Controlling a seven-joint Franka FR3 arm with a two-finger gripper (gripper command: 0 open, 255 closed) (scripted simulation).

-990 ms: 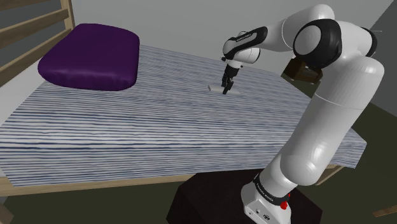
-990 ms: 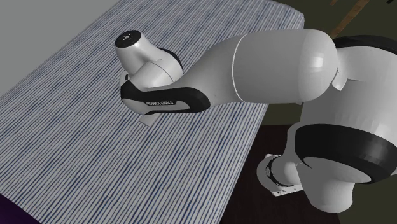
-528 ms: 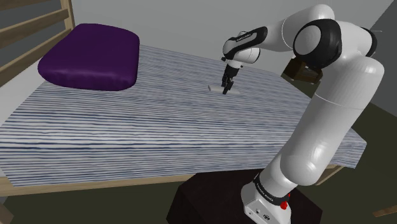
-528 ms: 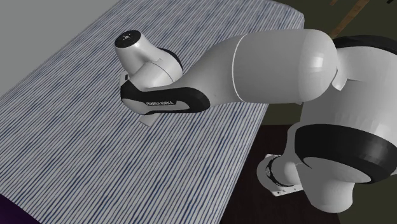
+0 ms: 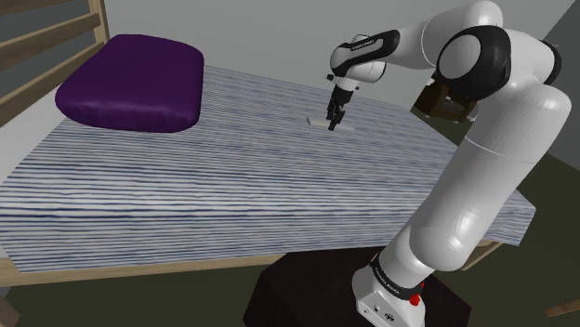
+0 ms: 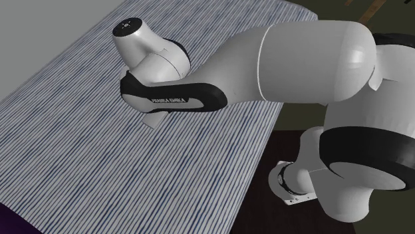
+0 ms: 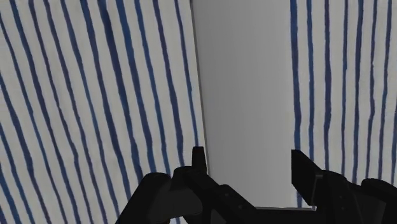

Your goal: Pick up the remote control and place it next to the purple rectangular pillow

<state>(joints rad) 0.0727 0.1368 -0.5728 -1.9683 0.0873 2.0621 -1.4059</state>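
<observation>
In the shoulder view the white arm [image 5: 483, 176] reaches from its dark stand [image 5: 288, 297] over a bed with a blue-and-white striped cover [image 5: 186, 195]. The black gripper [image 5: 331, 124] points down at the far part of the cover and sits on a small, flat, pale grey remote control [image 5: 316, 121]. The remote's ends stick out on either side of the fingers. The purple rectangular pillow [image 5: 130, 82] lies at the head of the bed, by a wooden headboard [image 5: 46, 42], well apart from the remote and towards this view's left. In the second exterior view the arm's bulky white links [image 6: 292, 60] and black-banded wrist [image 6: 173, 100] hang over the striped cover [image 6: 80, 146] and hide what is under the hand. In the wrist view the remote [image 7: 245, 83] runs lengthwise away from the gripper [image 7: 249, 165] as a plain grey slab. The two black fingers [image 7: 198, 162] press against its long sides — the jaws are clamped on the remote. Striped cover [image 7: 95, 95] shows on both sides of it — whether the remote rests on the cover or hangs just above it, I cannot tell.
</observation>
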